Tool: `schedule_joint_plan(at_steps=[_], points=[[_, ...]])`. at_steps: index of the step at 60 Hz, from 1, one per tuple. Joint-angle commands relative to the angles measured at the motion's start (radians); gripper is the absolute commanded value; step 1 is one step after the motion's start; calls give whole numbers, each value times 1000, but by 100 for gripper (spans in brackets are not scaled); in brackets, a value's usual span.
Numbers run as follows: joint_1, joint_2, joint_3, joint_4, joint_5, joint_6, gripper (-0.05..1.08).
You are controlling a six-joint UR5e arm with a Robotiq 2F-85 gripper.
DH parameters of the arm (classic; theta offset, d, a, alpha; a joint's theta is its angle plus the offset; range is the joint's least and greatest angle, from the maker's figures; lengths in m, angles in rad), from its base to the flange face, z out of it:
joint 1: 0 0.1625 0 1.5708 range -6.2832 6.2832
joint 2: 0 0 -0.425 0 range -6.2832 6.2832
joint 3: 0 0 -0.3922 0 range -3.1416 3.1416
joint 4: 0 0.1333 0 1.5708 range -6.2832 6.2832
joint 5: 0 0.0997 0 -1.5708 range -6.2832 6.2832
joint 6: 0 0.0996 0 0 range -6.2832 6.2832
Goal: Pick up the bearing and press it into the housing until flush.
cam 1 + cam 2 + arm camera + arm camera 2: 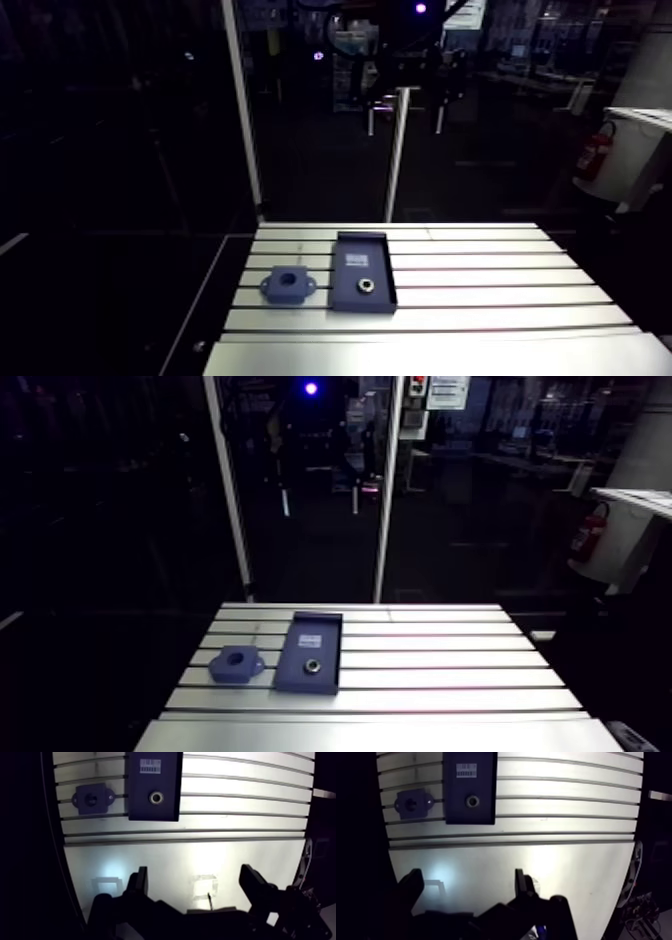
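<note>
Gripper [195, 874] sits nearest in the wrist view, with both fingers [141, 883] spread wide apart and clamped on no part. Under and between them is only the smooth near strip of the aluminium table [235, 852]. Ahead of the gripper, past the first slots, a dark blue tray [142, 807] lies flat across the slotted surface. The bearing [156, 798], a small metallic ring, rests flat in the tray with its hole facing up, at the end nearer the gripper. A white label [150, 765] is at the tray's far end. The housing [92, 798] is a dark blue block with a round central bore and a lug on each side. It lies on the table just beside the tray, separated from it by a narrow gap and roughly level with the bearing. The gripper is well apart from both parts. Arm view: tray and housing sit in the lower centre of the frame, housing to the left of the tray, bearing toward the tray's lower end.
</note>
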Motion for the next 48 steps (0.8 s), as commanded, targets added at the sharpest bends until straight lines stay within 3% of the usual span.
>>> schedule_joint_plan(at_steps=[1, 34, 48], points=[[-25, -17, -32, 81, 0, -101, 1], [-23, -14, -1, 71, -3, -88, 1], [-17, 4, 69, -42, 19, -83, 1]])
